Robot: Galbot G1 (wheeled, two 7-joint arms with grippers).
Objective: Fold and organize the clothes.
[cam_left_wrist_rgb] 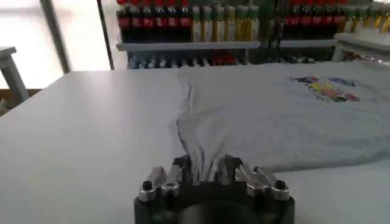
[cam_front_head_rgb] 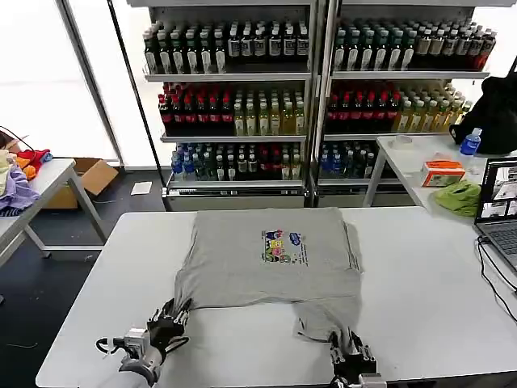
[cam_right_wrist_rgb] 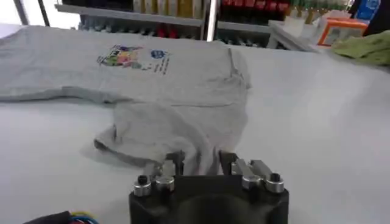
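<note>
Grey shirt (cam_front_head_rgb: 266,259) lies print-up in the middle of the white table (cam_front_head_rgb: 420,291), partly folded, with a rumpled flap hanging toward the near edge. Left gripper (cam_front_head_rgb: 171,317) sits at the shirt's near left corner, fingers clamped on that bunched corner. Right gripper (cam_front_head_rgb: 349,349) is at the near edge, fingers pinching the flap's crumpled end

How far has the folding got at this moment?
Done: the grey shirt lies spread print-up on the table, side edges tucked in. In hand: the left end effector and right end effector each grip a near corner. Left: the lengthwise folds and stacking.
</note>
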